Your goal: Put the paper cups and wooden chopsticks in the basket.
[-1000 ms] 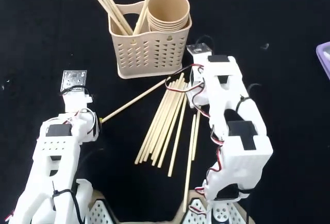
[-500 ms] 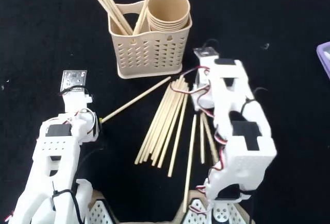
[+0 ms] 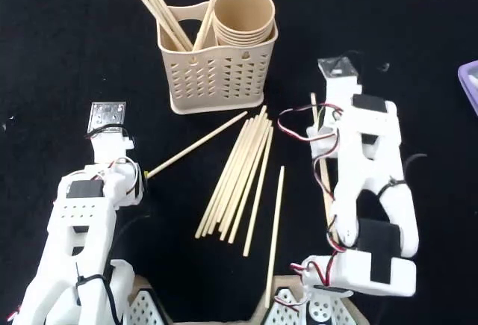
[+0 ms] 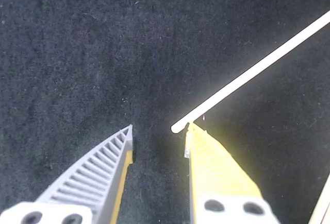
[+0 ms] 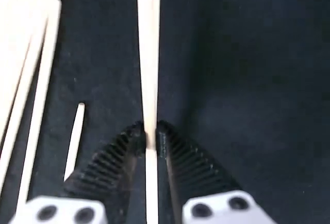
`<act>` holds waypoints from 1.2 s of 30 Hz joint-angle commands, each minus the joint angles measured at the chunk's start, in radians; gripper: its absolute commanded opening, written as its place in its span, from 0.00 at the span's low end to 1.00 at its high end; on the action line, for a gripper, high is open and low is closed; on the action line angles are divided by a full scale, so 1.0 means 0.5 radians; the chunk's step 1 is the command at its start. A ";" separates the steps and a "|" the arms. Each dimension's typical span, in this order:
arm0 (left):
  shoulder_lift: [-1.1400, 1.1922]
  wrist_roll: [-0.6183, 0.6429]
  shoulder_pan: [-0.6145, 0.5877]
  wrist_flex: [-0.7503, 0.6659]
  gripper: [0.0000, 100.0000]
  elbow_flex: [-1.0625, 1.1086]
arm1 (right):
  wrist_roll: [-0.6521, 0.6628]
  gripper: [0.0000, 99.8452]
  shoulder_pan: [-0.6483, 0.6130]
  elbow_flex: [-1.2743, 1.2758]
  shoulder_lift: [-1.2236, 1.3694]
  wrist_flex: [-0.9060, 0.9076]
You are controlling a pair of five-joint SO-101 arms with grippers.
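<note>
I see the beige perforated plastic basket at the black table's far side, with tan paper cups stacked inside. Pale wooden chopsticks lie loose before it.

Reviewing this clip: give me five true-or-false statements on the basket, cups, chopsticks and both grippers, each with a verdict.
1. The paper cups sit stacked inside the basket. True.
2. The right gripper is open and holds nothing. False: it is shut on the gripped chopsticks.
3. The left gripper is open, with the end of a single chopstick beside one finger. True.
4. Every chopstick is in the basket. False: loose chopsticks lie on the table.
5. The basket lies tipped on its side. False: it stands upright.
</note>
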 commanded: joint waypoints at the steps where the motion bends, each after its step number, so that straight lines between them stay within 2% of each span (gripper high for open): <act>1: 0.003 0.006 -0.017 -0.037 0.17 -0.057 | 0.012 0.01 0.150 -0.005 -0.084 -0.147; 6: 0.003 0.006 -0.008 -0.037 0.17 -0.057 | 0.009 0.01 0.181 -0.069 -0.183 -0.117; 9: 0.003 0.006 -0.008 -0.037 0.17 -0.057 | 0.009 0.01 0.169 -0.207 -0.388 0.068; 12: 0.003 0.006 -0.002 -0.037 0.17 -0.057 | 0.009 0.01 0.101 -0.305 -0.661 0.282; 16: 0.003 0.006 -0.002 -0.043 0.17 -0.057 | -0.061 0.01 -0.052 -0.302 -1.026 0.325; 24: 0.003 0.006 0.002 -0.187 0.17 0.029 | -0.374 0.01 -0.494 -0.311 -1.352 -0.028; 28: 0.003 0.006 0.005 -0.187 0.17 0.032 | -0.414 0.01 -0.770 -0.321 -1.471 -0.242; 36: 0.006 0.025 0.005 -0.190 0.17 0.054 | -0.414 0.01 -1.160 -0.658 -1.527 -0.344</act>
